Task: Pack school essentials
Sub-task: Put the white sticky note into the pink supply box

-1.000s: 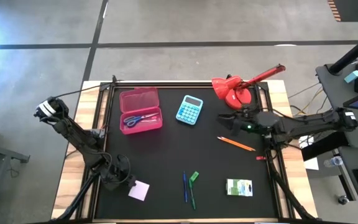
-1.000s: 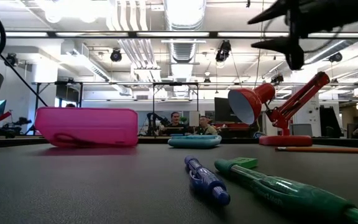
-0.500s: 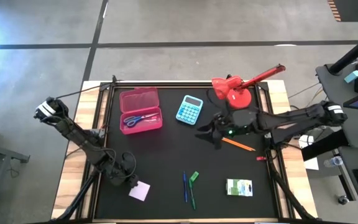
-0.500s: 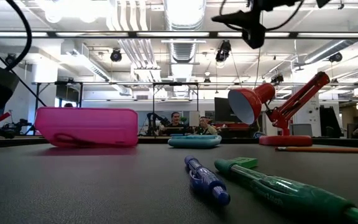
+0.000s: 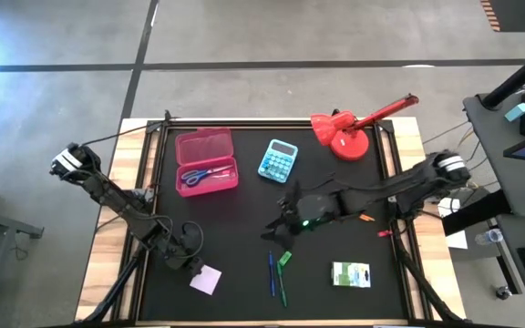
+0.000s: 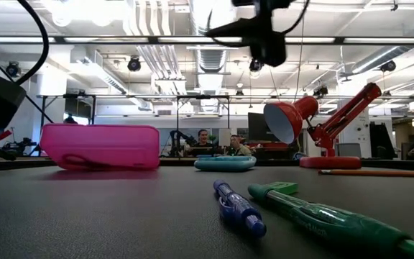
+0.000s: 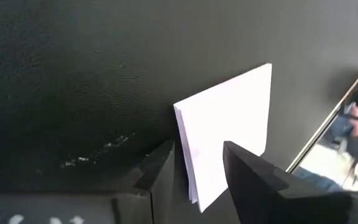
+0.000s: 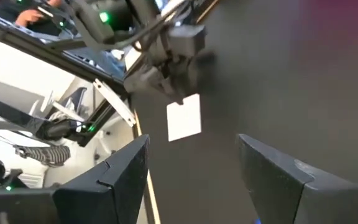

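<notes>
Your right tool has swung in from 3 o'clock by the orange pencil to table centre in the last sec, and now hangs well above the mat just past the blue pen and green pen, toward 12. Its fingers are spread wide, nothing in them. That reads as an approach on the pens or the small green eraser, so expect a descent next.

Your left tool has crept in at 7 o'clock and now sits right at the pale pink note pad; its fingers are narrowly apart, straddling the pad's near edge, not clamped yet.

Scissors already lie in the pink box at 11. White-green packet waits at 5 o'clock, untouched. Most items are still unpacked.
</notes>
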Robot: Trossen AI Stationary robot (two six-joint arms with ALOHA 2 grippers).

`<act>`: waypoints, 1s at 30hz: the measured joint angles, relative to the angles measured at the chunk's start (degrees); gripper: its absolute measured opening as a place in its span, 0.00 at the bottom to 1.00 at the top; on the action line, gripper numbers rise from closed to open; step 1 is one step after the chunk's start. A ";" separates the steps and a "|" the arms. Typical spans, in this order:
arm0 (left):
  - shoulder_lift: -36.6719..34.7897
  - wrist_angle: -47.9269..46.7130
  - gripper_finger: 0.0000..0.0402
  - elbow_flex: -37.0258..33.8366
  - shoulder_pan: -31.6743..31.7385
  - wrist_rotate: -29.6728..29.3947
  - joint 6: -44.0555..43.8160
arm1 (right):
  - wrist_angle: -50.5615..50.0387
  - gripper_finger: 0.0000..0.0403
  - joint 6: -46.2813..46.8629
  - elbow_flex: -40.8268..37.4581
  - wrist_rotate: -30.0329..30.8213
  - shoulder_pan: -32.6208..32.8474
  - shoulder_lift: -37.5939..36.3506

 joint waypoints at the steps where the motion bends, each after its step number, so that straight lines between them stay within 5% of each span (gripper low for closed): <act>1: -0.13 -0.02 0.31 -0.01 0.00 0.35 0.84 | 0.02 0.57 0.73 1.56 -0.02 0.39 1.96; 14: -1.92 0.12 0.31 1.33 -5.37 3.62 4.47 | -0.37 0.57 7.79 17.94 -4.48 2.20 21.12; 20: 0.41 -1.78 0.31 4.26 -5.69 1.38 21.95 | -0.28 0.57 2.35 18.76 -4.47 2.78 23.52; 30: 8.31 -18.43 0.31 15.57 -12.34 -5.84 48.87 | -0.36 0.57 -6.77 18.76 -4.40 3.45 28.04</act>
